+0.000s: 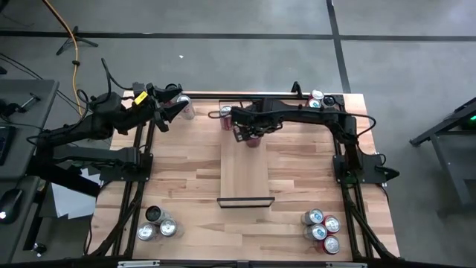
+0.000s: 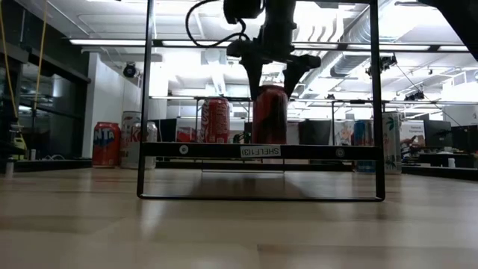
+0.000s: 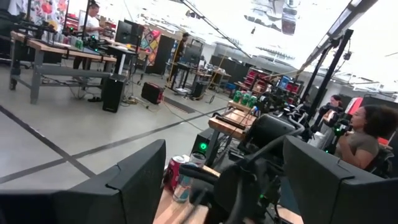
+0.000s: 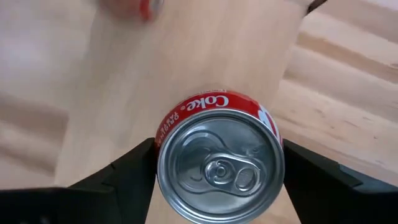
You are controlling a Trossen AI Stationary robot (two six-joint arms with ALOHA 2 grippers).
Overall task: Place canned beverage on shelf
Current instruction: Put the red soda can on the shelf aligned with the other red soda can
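The shelf (image 1: 245,173) is a narrow pale board with black end rails, lying mid-table. At its far end my right gripper (image 1: 252,132) points down, shut on a red Coke can (image 4: 219,165), which also shows in the low view (image 2: 269,113). A second red can (image 2: 214,119) stands on the shelf just beside it (image 1: 226,117). My left gripper (image 1: 175,110) is raised at the far left, pointing level, open, with nothing between its fingers (image 3: 134,186). My right gripper pinches the Coke can between its two fingers (image 4: 134,165), on opposite sides just below the top rim (image 4: 163,146). The fingers come from above, pointing steeply down. The can is upright, its base level with the shelf's top (image 2: 269,142); whether it rests there I cannot tell.
A silver can (image 1: 186,108) stands on the table by my left gripper. Clusters of cans sit at the near left (image 1: 158,223), the near right (image 1: 321,227) and the far right corner (image 1: 318,99). The shelf's near half (image 1: 245,182) is bare.
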